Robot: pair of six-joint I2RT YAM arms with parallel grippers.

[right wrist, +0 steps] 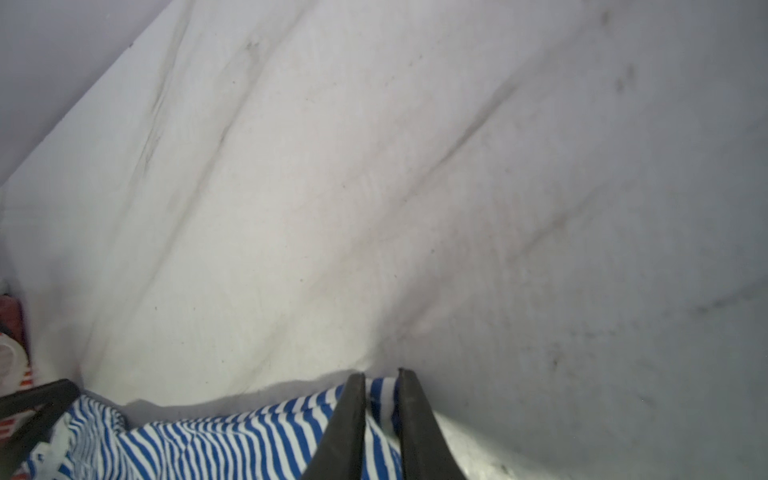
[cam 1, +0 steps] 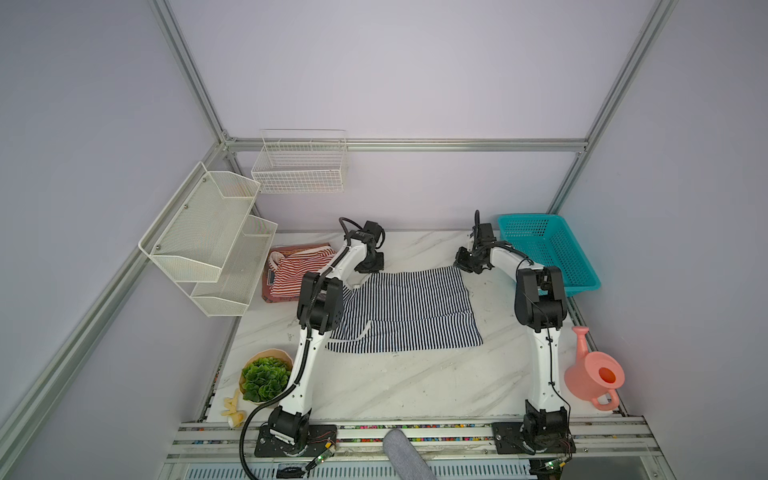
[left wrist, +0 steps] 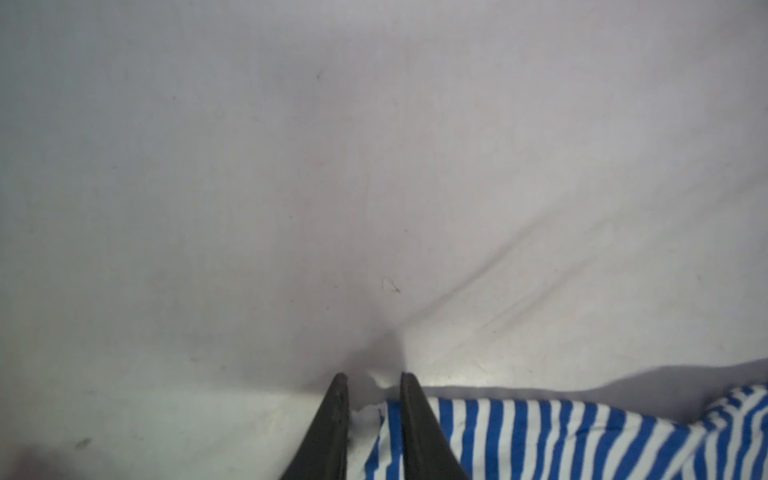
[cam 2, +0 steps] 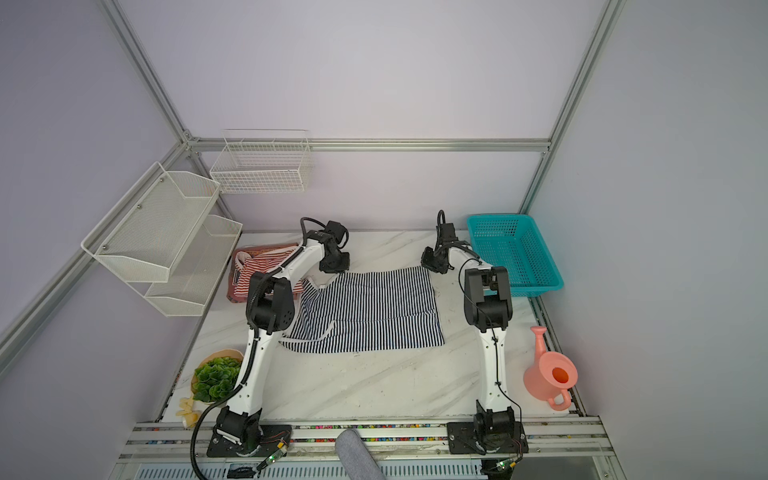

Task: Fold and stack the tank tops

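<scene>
The navy-and-white striped tank top [cam 1: 405, 309] [cam 2: 365, 309] lies spread flat in the middle of the marble table. My left gripper [cam 1: 371, 266] [left wrist: 371, 380] is down at its far left corner, closing on the cloth's edge with white trim and a blue stripe between the jaws. At the far right corner my right gripper [cam 1: 467, 266] [right wrist: 381, 376] is closing on a fold of the same striped cloth. The red-and-white striped tank top [cam 1: 297, 270] [cam 2: 259, 270] lies folded at the far left, partly behind my left arm.
A rust-red garment [cam 1: 274, 296] lies under the red striped top. A teal basket [cam 1: 548, 251] stands at the far right and a pink watering can [cam 1: 594, 374] at the near right. A potted green plant [cam 1: 266, 378] sits near left. White mesh shelves [cam 1: 212, 237] hang on the left wall.
</scene>
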